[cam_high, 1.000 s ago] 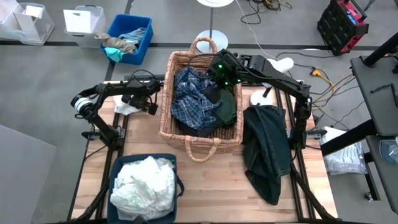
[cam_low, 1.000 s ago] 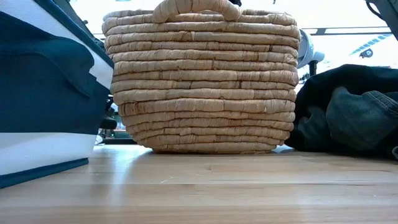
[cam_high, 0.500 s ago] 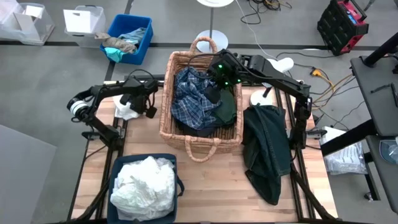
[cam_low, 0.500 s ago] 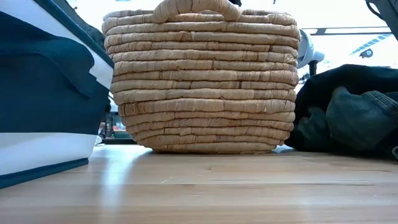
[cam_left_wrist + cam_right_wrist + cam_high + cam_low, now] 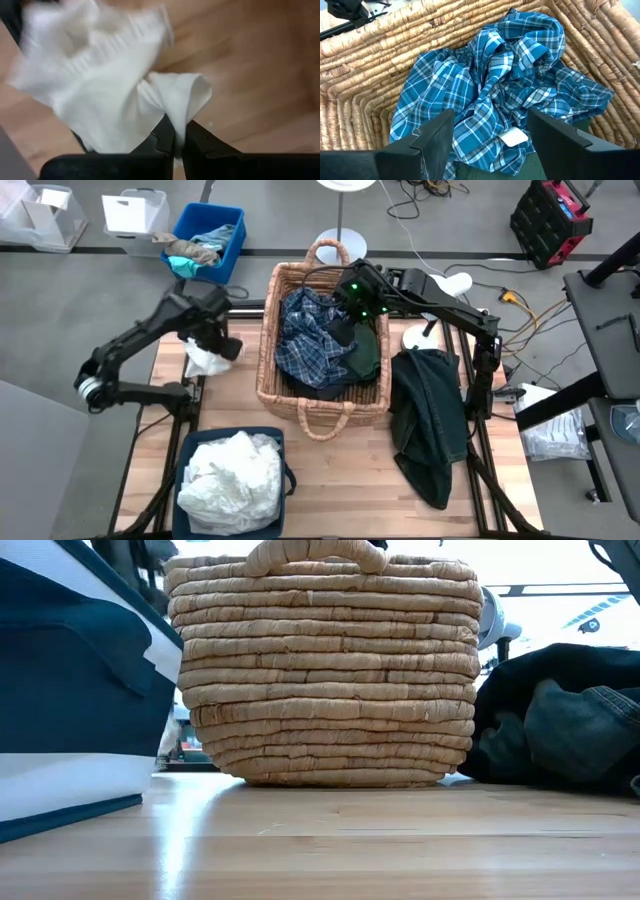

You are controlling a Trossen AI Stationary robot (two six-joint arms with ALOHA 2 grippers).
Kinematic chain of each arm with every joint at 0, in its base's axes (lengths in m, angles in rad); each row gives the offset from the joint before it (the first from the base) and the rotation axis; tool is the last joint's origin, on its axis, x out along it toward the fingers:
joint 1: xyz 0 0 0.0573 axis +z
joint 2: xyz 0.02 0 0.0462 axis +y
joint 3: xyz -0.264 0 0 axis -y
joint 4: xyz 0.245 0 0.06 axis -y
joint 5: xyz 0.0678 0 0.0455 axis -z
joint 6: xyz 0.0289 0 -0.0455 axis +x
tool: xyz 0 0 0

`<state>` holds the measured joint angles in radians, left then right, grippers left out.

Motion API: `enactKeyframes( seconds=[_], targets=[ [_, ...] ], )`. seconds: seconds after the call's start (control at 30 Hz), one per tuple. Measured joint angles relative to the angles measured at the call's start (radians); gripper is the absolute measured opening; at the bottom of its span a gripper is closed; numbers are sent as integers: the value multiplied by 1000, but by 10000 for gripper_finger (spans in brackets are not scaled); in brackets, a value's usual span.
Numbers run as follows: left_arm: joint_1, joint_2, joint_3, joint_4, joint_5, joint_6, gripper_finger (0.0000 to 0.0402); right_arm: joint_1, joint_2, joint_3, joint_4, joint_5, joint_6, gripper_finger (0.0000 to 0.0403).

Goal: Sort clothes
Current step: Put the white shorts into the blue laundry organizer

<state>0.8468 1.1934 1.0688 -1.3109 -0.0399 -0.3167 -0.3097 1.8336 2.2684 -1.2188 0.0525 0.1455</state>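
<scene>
End effector of the left arm (image 5: 179, 136) pinches a soft white garment (image 5: 115, 95) above the wooden surface (image 5: 350, 470), beside the woven wicker basket (image 5: 270, 330). The right end effector (image 5: 490, 145), fingers spread wide and empty, hangs over the crumpled blue-and-white plaid shirt (image 5: 490, 90) inside. A dark denim garment (image 5: 430, 420) lies alongside; white clothes (image 5: 232, 480) fill a navy bin (image 5: 185, 450).

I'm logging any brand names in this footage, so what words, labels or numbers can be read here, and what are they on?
No text can be read in any view.
The white tag on the plaid shirt in the wicker basket: nothing legible on it.
The white garment pinched in the left gripper: no print visible.
</scene>
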Motion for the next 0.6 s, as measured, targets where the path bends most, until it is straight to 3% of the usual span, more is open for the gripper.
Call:
enactKeyframes(
  seconds=[0.27,0.4,0.6],
  targets=[
    [-74,-144,280,-16,-48,-56,0,0,0,0,6,0,-7,237],
    [-81,-155,429,-65,-124,-79,0,0,-5,0,5,0,-8,229],
    [-110,-154,632,-93,-134,-62,0,8,-41,0,-23,0,10,214]
  ],
)
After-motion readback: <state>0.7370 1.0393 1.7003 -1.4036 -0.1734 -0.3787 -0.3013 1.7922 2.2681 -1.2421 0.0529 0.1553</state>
